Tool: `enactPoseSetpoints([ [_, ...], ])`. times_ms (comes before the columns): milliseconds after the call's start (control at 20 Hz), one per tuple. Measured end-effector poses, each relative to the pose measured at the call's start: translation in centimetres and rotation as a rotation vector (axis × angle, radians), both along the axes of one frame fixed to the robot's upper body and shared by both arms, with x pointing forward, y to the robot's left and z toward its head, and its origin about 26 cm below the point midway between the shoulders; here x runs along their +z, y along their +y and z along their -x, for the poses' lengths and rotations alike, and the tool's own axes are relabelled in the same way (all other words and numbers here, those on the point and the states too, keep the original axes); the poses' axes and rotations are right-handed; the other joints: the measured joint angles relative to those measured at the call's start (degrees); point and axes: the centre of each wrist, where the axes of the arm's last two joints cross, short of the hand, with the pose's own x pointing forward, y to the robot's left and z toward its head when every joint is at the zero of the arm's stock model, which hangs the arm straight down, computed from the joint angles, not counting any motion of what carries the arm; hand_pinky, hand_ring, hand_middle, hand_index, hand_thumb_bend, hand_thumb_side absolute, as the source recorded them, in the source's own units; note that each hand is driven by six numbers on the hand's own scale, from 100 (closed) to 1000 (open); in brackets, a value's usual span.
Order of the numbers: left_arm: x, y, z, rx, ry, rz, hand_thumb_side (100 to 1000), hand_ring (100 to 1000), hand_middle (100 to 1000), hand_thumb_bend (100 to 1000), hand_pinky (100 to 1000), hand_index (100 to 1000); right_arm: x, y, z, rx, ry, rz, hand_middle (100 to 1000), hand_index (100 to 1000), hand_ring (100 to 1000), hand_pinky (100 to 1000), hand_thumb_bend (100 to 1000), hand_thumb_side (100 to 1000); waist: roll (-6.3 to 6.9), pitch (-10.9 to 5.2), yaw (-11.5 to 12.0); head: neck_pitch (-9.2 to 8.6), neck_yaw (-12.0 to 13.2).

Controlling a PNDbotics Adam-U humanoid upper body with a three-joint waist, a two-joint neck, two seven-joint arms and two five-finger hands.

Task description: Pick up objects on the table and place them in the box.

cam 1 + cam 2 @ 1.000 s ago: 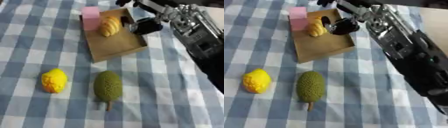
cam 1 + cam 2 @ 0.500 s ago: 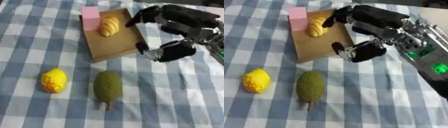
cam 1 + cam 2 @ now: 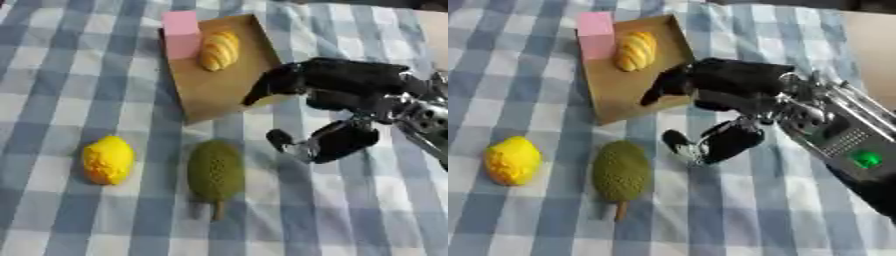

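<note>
My right hand (image 3: 350, 100) hangs over the cloth (image 3: 79, 70) just past the box's (image 3: 223, 92) near right corner, fingers spread forward and thumb dropped below, nothing in it. Fingertips overlap the box edge in both views; I can't tell if they touch it. Left hand is not in view.

Inside the box, up and left of my fingers: bread (image 3: 219, 50) and a pink block (image 3: 182, 32) at the far end, touching or nearly so. Two things left on the table. The green fruit (image 3: 214, 170), bumpy, stem toward me, lies just below-left of my thumb, close. The yellow fruit (image 3: 108, 160) sits further left, beyond the green one.

Step in hand, I judge: reaching for the next pick, with the green fruit the likely target since it's nearest. Next move calls for lowering down and left, straddling its narrow width with fingers on one side and thumb on the other, then closing. Its rounded shape could roll.
</note>
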Motion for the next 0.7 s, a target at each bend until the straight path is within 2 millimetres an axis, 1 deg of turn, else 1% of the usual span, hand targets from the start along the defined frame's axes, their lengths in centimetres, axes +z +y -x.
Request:
enactPoseSetpoints([
  [150, 0.0, 0.0, 0.0, -0.001, -0.001, 0.0, 745, 835, 790, 431, 808, 873, -0.7, 0.9, 0.1, 0.02, 0.028, 0.026, 804, 873, 904, 815, 141, 320, 0.0, 0.1, 0.1, 0.0, -0.07],
  [450, 0.0, 0.0, 0.0, -0.004, -0.002, 0.002, 745, 834, 789, 430, 806, 870, -1.8, 2.3, 0.4, 0.038, 0.071, 0.083, 811, 884, 911, 821, 180, 329, 0.0, 0.12, 0.43, 0.0, -0.32],
  [600, 0.1, 0.0, 0.0, -0.005, -0.002, 0.004, 744, 834, 788, 430, 805, 869, -1.9, 3.0, 0.6, 0.044, 0.066, 0.107, 805, 886, 903, 820, 199, 326, -0.02, 0.17, 0.48, 0.0, -0.41],
  [700, 0.1, -0.1, 0.0, -0.006, -0.004, 0.005, 744, 834, 788, 430, 805, 868, -1.8, 3.3, 0.6, 0.043, 0.051, 0.122, 785, 889, 890, 815, 210, 317, -0.04, 0.2, 0.51, 0.0, -0.41],
])
